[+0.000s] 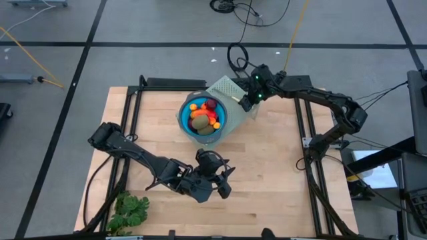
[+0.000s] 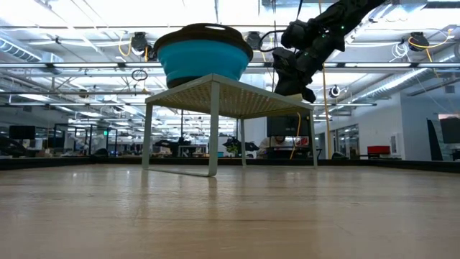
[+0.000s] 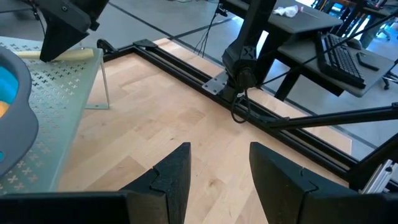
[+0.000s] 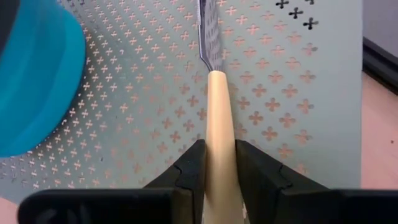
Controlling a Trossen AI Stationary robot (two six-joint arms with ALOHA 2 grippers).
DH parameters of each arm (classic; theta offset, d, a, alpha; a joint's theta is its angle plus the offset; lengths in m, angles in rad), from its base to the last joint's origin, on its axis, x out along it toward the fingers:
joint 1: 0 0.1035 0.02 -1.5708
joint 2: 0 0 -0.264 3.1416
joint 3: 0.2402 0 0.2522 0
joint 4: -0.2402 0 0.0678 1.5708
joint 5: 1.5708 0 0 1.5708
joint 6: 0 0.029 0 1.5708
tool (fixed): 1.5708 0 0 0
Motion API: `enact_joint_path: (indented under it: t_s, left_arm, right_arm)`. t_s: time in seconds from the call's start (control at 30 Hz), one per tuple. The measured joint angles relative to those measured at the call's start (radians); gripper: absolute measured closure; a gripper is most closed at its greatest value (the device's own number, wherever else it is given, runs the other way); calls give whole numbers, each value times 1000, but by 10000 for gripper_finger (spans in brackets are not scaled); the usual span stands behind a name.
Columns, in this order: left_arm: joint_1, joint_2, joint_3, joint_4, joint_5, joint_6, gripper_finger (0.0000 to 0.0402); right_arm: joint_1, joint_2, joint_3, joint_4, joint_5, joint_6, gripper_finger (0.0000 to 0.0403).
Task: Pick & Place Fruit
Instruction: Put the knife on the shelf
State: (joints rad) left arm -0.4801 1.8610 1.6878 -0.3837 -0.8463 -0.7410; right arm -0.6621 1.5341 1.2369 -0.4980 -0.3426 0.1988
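Note:
Several toy fruit pieces (image 1: 203, 117) lie in a blue bowl (image 1: 185, 119). The bowl stands on a pale perforated stand (image 1: 227, 87) at the table's far middle. My right gripper (image 1: 248, 100) is over the stand's right part, beside the bowl, shut on a knife (image 4: 217, 112) that has a cream handle and a dark blade (image 4: 208, 31). Over the near middle of the table, my left gripper (image 1: 220, 181) stands open (image 3: 221, 177) with nothing between its fingers. My right gripper pinches the knife's cream handle (image 4: 219, 146) between its two fingers (image 4: 189, 168), one on each side. The fingers lie along the handle and come from the table's right side. The blade points ahead, low over the stand's perforated top; whether the knife rests on it cannot be told.
A leafy green bunch (image 1: 130, 210) lies at the near left corner. Black rails (image 1: 130, 110) run along the table's left and right sides. The stand rests on thin legs (image 2: 214, 129), with open space beneath it. Bare wood (image 1: 273, 167) stretches between the stand and the near edge.

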Motion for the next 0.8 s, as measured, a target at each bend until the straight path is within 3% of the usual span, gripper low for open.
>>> enact_joint_path:
  t_s: [0.8]
  left_arm:
    - [0, 0, 0, 0, 2, 5, 240]
  right_arm:
    - [-42, 1, -2, 7, -226, 136, 330]
